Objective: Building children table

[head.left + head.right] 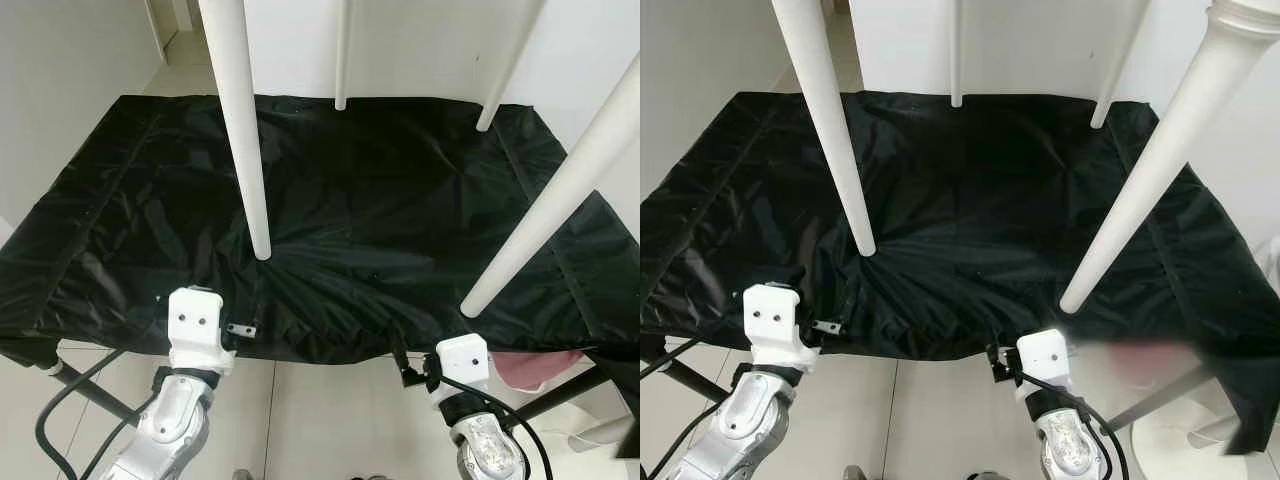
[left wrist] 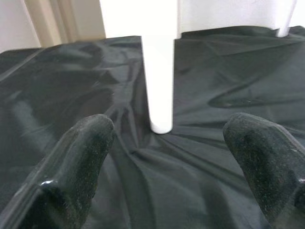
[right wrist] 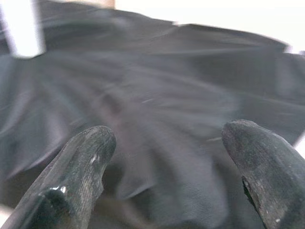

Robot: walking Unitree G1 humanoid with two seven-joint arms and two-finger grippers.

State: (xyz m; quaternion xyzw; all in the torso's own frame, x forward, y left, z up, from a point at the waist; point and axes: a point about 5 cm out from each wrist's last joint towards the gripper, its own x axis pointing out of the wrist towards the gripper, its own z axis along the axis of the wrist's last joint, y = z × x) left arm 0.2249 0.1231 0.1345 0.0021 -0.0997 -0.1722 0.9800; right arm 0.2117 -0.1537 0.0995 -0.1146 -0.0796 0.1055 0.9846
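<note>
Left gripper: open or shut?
Open: the left gripper has fingers spread wide apart, empty, facing a white table leg.

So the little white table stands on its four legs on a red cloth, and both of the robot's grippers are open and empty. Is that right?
Not quite: the cloth is black, as the left eye view shows. The rest holds: four white legs rest on it, and the left gripper and right gripper are open and empty.

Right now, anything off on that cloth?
The black cloth is rucked into radiating wrinkles around the near-left leg, which presses into it. The left pincer and right pincer are open and hold nothing. No tears or spills visible.
</note>
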